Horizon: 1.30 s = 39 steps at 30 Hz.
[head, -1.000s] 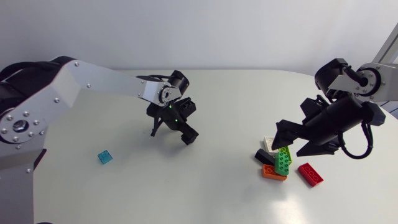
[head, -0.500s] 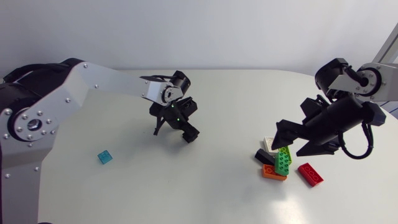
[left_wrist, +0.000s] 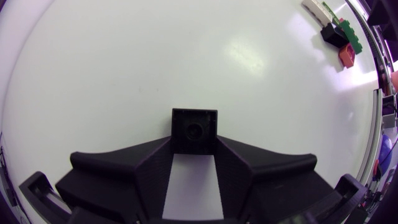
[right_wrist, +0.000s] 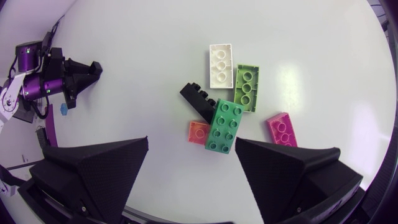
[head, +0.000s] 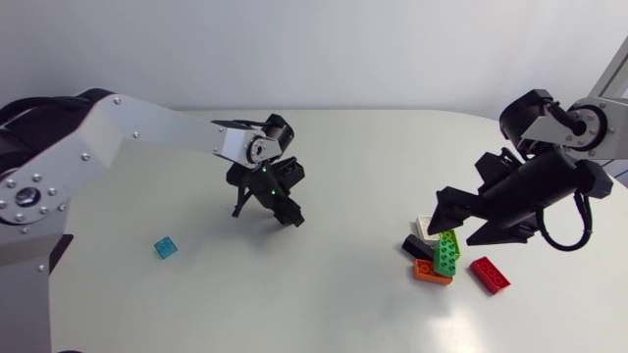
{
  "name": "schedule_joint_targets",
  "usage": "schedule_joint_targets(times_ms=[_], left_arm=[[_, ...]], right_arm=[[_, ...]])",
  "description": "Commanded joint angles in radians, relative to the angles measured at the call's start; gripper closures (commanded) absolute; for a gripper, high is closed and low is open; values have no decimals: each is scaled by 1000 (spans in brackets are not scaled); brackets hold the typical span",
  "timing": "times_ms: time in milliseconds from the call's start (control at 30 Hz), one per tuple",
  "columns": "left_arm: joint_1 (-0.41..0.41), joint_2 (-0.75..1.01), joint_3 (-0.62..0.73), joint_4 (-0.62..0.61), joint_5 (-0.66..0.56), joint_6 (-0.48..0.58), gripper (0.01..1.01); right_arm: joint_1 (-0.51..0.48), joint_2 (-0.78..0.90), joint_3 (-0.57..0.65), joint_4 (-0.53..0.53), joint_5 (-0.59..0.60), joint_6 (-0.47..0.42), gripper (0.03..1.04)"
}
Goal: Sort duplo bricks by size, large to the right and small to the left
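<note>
My left gripper [left_wrist: 194,142] is shut on a small square black brick [left_wrist: 194,126], pinched at its fingertips just over the table. In the head view this gripper [head: 267,204] is left of the table's middle. A small teal brick [head: 166,247] lies alone at the left. My right gripper [head: 456,227] hangs open above a pile at the right: a white brick [right_wrist: 221,63], a light green brick [right_wrist: 247,87], a long black brick [right_wrist: 198,101], a large green brick [right_wrist: 225,126], an orange brick [right_wrist: 199,131] and a red brick [right_wrist: 282,129].
The white table [head: 353,186] runs bare between the two arms. In the left wrist view the pile [left_wrist: 339,37] lies far ahead of the held brick, near the table's rim.
My left gripper's fingers have drawn together onto the small black brick, and its wrist has shifted slightly. The right arm and the pile have not moved.
</note>
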Motion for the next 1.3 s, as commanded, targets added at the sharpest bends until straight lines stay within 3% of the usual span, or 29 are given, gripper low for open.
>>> schedule_joint_targets(times_ms=[0,333,467,567,1267], left_arm=[[41,-74,-90,-17,7,31,770],[249,-366,-395,2,14,131,769],[352,-407,-478,13,31,176,767],[380,-416,-523,42,34,186,766],[533,-378,-533,75,36,291,754]], right_arm=[[14,-18,-29,-21,-6,19,59],[65,-33,-49,-11,-16,41,59],[80,-38,-60,-2,-39,52,59],[85,-41,-64,-2,-39,55,59],[105,-58,-60,-8,-39,62,57]])
